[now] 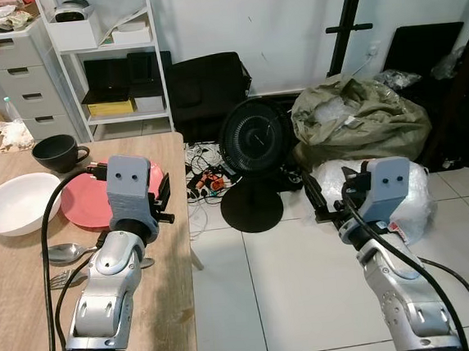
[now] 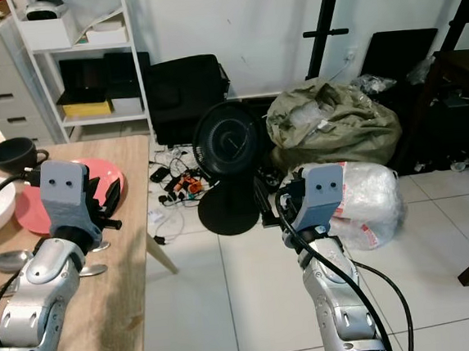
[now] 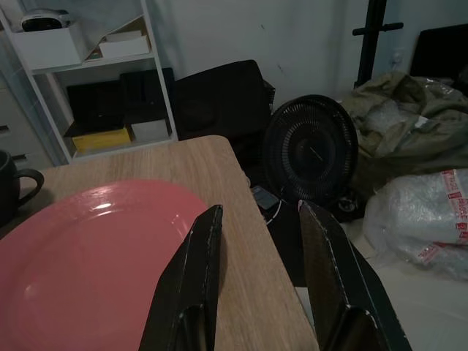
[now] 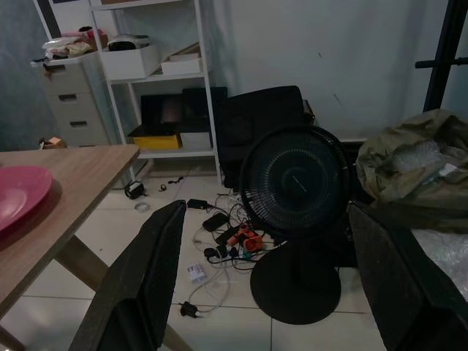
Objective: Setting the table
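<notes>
A wooden table (image 1: pixel 167 296) stands at my left. On it lie a pink plate (image 1: pixel 85 206), a white bowl (image 1: pixel 11 205), a dark mug (image 1: pixel 56 152), a spoon (image 1: pixel 67 252) and a fork (image 1: pixel 61 278). My left gripper (image 3: pixel 259 212) hovers open over the plate's (image 3: pixel 88 256) right edge near the table's side edge, holding nothing. My right gripper (image 4: pixel 267 212) is raised over the tiled floor right of the table, open wide and empty, facing a black fan (image 4: pixel 292 183).
The black fan (image 1: pixel 252 137) and loose cables (image 1: pixel 202 178) sit on the floor beside the table corner. To the right of them are a green sack (image 1: pixel 357 115) and a white plastic bag (image 1: pixel 421 192). A white shelf (image 1: pixel 113 55) and drawers (image 1: pixel 25 79) line the far wall.
</notes>
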